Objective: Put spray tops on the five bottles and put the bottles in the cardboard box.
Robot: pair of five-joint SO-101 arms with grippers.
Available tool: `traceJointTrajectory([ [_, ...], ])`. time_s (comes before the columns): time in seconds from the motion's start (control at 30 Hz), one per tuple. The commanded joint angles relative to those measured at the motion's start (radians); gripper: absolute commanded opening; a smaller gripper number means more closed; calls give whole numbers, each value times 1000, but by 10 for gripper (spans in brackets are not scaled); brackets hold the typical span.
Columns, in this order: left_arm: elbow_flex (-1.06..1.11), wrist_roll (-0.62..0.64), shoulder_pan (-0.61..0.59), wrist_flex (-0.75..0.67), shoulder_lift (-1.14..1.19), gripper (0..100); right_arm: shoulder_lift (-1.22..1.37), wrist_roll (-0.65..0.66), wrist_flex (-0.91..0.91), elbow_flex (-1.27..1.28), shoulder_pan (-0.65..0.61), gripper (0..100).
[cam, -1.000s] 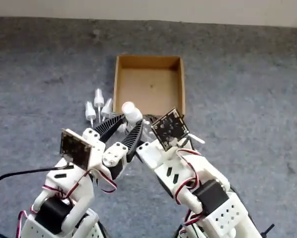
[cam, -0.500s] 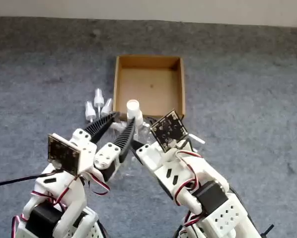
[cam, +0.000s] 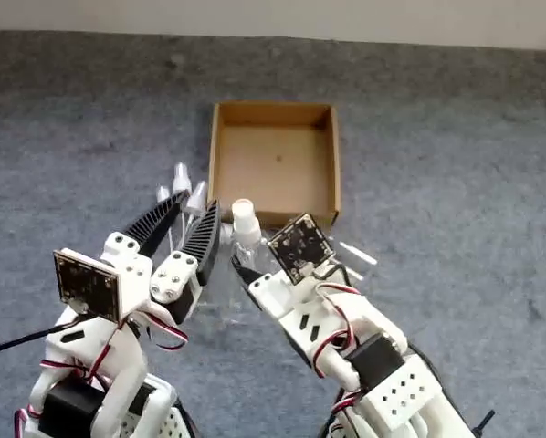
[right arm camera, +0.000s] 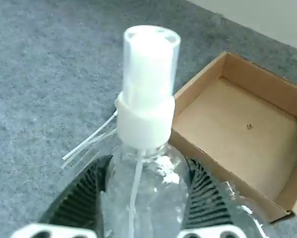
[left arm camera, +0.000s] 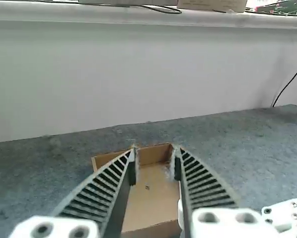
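Standing between the fingers of the right gripper [right arm camera: 148,167], a clear bottle [right arm camera: 141,196] is clamped on both sides of its body. A white spray top [right arm camera: 146,84] is seated on its neck, with the dip tube visible inside. The bottle is held just on the near side of the cardboard box [cam: 275,109], outside it and close to the box's near wall. The box lies at the far centre of the grey table [cam: 456,164], and nothing is seen inside it. The left gripper [cam: 197,203] is positioned near-left of the box, with fingers spread apart and nothing between them. Loose spray tops [cam: 181,173] are noted just left of the box. Further clear bottles [cam: 225,297] lie between the two arms.
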Motion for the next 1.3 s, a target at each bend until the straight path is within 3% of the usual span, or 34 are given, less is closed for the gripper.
traceJointTrajectory([
  [0.0, 58, -5, -10, -115, 16, 99, -19, 37, -25, -12, 4, 3],
  [0.17, 186, -6, -10, -278, 16, 99, -19, 37, -8, -13, 4, 3],
  [0.5, 166, -5, -8, -236, 15, 99, -19, 40, 10, -12, 4, 3],
  [0.63, 183, -6, 45, -235, 16, 98, -19, 35, 12, -16, 8, 3],
  [0.93, 222, -72, 104, -238, 16, 95, -18, 34, 150, -259, 10, 3],
  [1.27, 220, -72, 102, -236, 5, 95, -8, 37, 145, -318, 16, 3],
])
